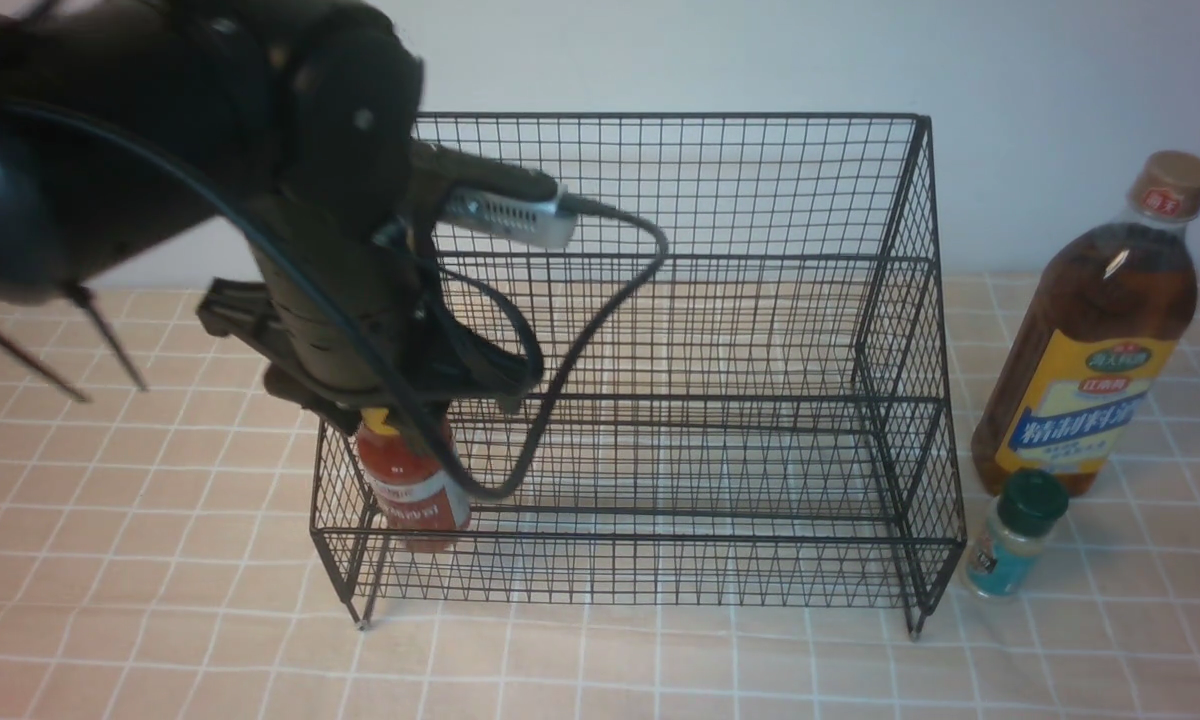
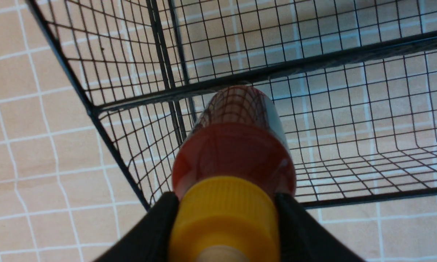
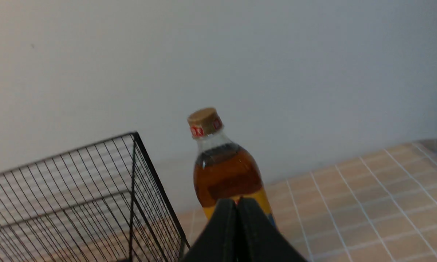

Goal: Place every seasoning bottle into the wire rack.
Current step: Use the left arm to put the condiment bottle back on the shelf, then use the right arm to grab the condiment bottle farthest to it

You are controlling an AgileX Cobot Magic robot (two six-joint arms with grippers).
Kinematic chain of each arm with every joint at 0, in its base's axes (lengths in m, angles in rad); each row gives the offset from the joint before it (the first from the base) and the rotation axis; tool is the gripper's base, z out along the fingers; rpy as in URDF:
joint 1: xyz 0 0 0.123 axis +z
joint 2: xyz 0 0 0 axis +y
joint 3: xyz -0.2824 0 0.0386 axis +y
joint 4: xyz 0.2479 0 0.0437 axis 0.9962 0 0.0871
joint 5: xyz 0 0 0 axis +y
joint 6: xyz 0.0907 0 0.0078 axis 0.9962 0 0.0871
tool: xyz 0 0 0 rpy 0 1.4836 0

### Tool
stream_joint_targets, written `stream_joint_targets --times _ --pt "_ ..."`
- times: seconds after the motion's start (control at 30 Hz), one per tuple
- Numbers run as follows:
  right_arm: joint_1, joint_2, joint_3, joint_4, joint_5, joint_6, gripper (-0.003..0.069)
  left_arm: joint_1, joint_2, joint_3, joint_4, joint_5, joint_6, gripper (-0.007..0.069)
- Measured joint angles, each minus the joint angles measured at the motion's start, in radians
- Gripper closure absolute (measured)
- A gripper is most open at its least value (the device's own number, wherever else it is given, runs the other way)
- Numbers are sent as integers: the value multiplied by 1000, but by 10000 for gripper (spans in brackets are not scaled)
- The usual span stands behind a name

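My left gripper [image 1: 385,415] is shut on the yellow cap of the red sauce bottle [image 1: 415,490] and holds it upright inside the left end of the wire rack's [image 1: 660,116] lower front tier. I cannot tell whether the bottle touches the mesh floor. In the left wrist view the fingers [image 2: 160,218] clamp the cap of the red bottle [image 2: 233,153] above the rack mesh [image 2: 276,71]. The amber bottle [image 1: 1090,330] and the green-capped shaker [image 1: 1015,535] stand to the right of the rack. My right gripper [image 3: 236,200] is shut and empty, with the amber bottle [image 3: 225,171] beyond it.
The left arm and its cable [image 1: 580,330] hang over the rack's left half. The rack's right corner [image 3: 134,174] stands next to the amber bottle. A checked tablecloth [image 1: 160,600] covers the table, and a plain wall is behind.
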Motion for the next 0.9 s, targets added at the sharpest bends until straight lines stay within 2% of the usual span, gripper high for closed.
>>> stream_joint_targets --times 0.07,0.17,0.23,0.47,0.53,0.73,0.9 --pt "0 76 -89 41 127 -81 669 0 25 0 1 -1 0 337" --pt "0 236 -242 166 379 -250 669 0 62 -3 8 -10 0 337" --pt "0 306 -296 239 482 -338 669 0 70 -10 11 -22 0 337" --pt "0 445 -380 382 556 -507 668 -2 84 -19 19 -28 0 332" --pt "0 469 -398 390 561 -526 668 -2 85 -19 22 -29 0 309" --pt "0 581 -528 359 650 -533 668 -2 94 -37 33 -25 0 175" --pt "0 683 -654 305 700 -515 666 -2 45 -41 36 -26 18 162"
